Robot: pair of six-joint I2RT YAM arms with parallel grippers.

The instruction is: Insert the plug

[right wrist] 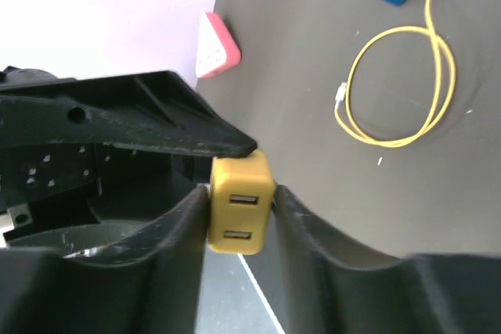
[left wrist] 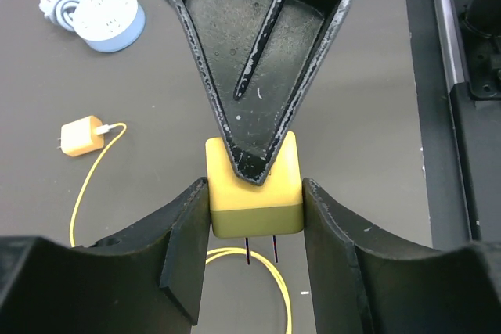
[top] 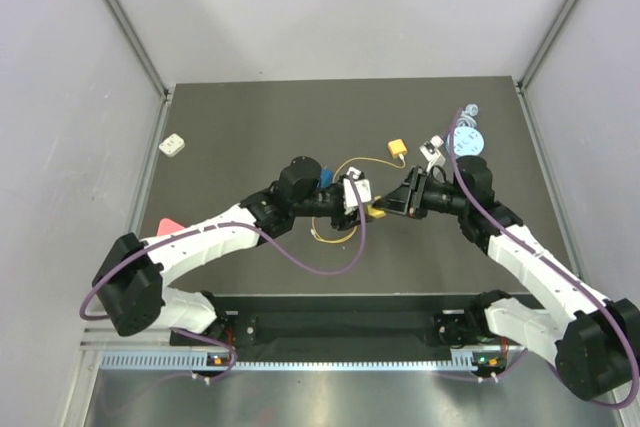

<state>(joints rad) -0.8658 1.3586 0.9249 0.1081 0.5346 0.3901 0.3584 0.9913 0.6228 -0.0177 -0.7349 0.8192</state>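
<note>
A small yellow block is on the end of a thin yellow cable [top: 334, 236]. It lies on the dark table behind the grippers and also shows in the left wrist view [left wrist: 81, 136]. No gripper touches it. The plug, a similar yellow block with no cable [top: 377, 210], is held in the air between both grippers. My left gripper [left wrist: 255, 217] is shut on its sides, and two prongs point down from it. My right gripper [right wrist: 239, 213] is shut on the same block [right wrist: 237, 205], whose two USB ports face the camera.
A round white-blue power strip [top: 467, 140] sits at the back right, also in the left wrist view [left wrist: 109, 17]. A blue box [top: 325, 179] lies by the left wrist. A small white item [top: 172, 145] and a pink item [top: 170, 224] lie at the left. The cable coil [right wrist: 399, 91] lies under the grippers.
</note>
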